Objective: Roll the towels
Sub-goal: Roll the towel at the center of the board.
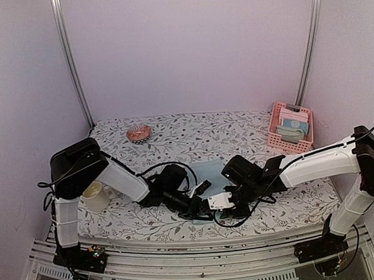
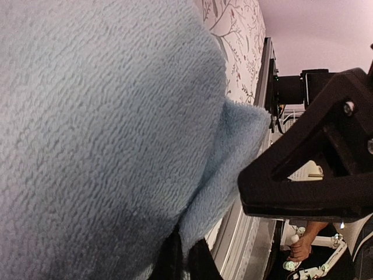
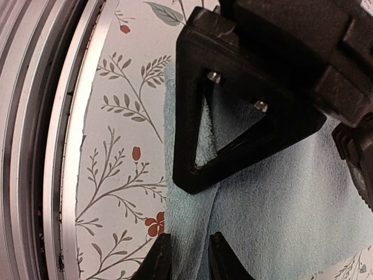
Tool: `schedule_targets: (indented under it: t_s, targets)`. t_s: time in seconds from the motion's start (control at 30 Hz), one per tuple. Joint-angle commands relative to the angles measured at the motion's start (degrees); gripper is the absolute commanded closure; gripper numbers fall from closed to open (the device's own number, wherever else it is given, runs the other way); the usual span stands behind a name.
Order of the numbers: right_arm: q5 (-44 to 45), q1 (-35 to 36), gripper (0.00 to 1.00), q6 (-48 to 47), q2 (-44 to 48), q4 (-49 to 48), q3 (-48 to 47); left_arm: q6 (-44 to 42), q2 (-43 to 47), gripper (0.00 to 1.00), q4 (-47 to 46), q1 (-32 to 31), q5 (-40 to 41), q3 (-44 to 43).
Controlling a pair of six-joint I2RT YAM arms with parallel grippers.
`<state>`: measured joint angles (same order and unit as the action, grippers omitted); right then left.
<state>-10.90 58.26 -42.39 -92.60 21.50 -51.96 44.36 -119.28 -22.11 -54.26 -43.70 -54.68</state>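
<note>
A light blue towel (image 1: 209, 175) lies flat on the flowered table near the front edge, between my two arms. In the left wrist view the towel (image 2: 105, 134) fills most of the picture, and my left gripper (image 2: 183, 251) is shut on its near edge. In the right wrist view a raised fold of the towel (image 3: 274, 198) runs between the fingers of my right gripper (image 3: 189, 251), which is still part open. Both grippers, left (image 1: 202, 208) and right (image 1: 231, 203), meet at the towel's front edge, almost touching each other. A pale green towel is not clearly visible.
A pink basket (image 1: 276, 135) holding folded cloths stands at the back right. A cream cup (image 1: 96, 196) sits by the left arm, and a small pink round thing (image 1: 138, 132) lies at the back left. The table's metal front rail (image 3: 52, 146) runs just beside the towel edge.
</note>
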Motion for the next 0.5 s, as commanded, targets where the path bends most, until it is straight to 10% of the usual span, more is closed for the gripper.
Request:
schedule_targets:
  t_s: [0.0,0.47]
  targets:
    - [2.82,0.54,0.75,0.12,-1.07,-2.23,1.66,0.56,-3.05,1.00,4.39,0.72,1.27,0.27]
    - [-1.65,2.19,0.75,-1.65,4.17,1.34,1.52,0.11,-3.15,1.00,5.32,1.42,1.49,0.36]
